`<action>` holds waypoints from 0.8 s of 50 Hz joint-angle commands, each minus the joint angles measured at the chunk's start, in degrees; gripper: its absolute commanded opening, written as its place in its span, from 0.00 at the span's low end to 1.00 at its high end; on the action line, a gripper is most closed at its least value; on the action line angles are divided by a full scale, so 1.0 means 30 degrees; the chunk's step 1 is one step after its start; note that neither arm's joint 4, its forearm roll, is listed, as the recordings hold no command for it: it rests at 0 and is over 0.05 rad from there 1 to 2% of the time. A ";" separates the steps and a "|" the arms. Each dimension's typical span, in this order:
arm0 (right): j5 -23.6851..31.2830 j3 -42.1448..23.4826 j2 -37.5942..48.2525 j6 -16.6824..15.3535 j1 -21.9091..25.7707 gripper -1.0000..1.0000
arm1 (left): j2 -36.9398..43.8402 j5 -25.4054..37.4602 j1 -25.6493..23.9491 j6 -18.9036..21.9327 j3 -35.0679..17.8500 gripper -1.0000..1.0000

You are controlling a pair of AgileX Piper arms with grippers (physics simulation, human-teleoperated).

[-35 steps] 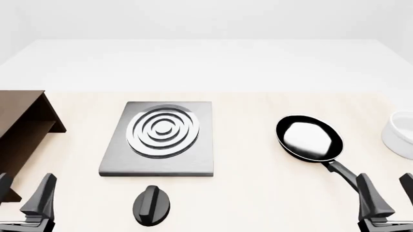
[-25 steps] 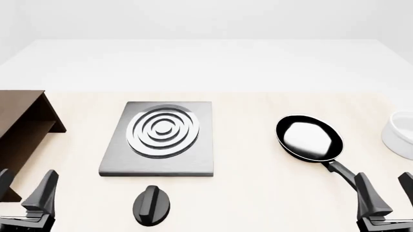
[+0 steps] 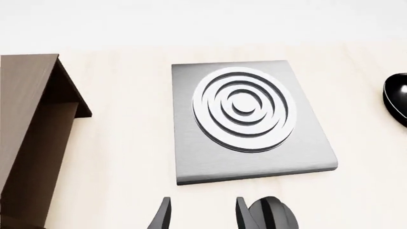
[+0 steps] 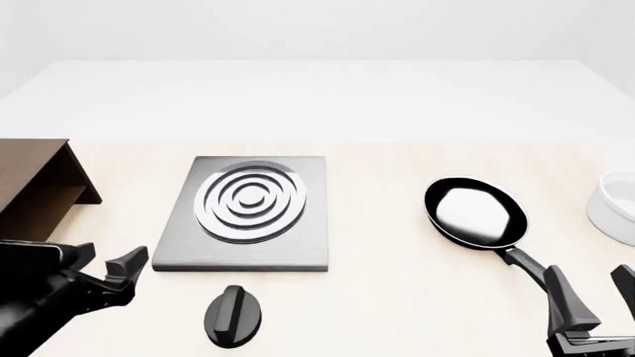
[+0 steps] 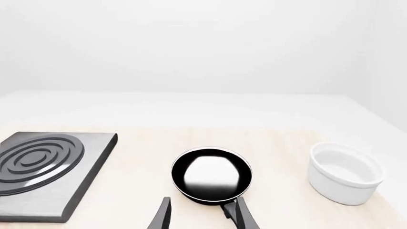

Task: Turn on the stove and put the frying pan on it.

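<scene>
The stove (image 4: 248,212) is a grey slab with silver burner rings, left of centre on the table; it fills the left wrist view (image 3: 245,119). Its black knob (image 4: 234,316) lies just in front of it, beside one of my left fingers (image 3: 243,215). The frying pan (image 4: 474,212) sits to the right, its handle (image 4: 524,262) pointing toward my right gripper (image 4: 593,297), which is open and just behind the handle's end. The right wrist view shows the frying pan (image 5: 211,174) ahead. My left gripper (image 4: 111,258) is open, near the stove's front left corner, holding nothing.
A white bowl (image 4: 615,204) stands at the right edge, beyond the pan, and shows as the bowl (image 5: 345,174) in the right wrist view. A dark brown wooden shelf (image 4: 35,182) stands at the left edge, close to my left arm.
My left arm has risen and swung forward and right, toward the stove's front left corner. The right gripper has barely moved. Stove, knob and pan lie as before.
</scene>
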 commanded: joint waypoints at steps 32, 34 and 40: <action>-0.0271 0.0003 0.0632 -0.0081 -0.0109 1.00 | 0.9734 -0.7313 -0.5016 -0.4086 0.4215 1.00; -0.0322 0.0004 0.0689 -0.0114 -0.0154 1.00 | 1.0101 -0.7673 -0.5431 -0.4538 0.4300 1.00; -0.0399 0.0004 0.0776 -0.0112 -0.0174 1.00 | 1.2619 -1.0372 -0.6987 -0.6188 0.4578 1.00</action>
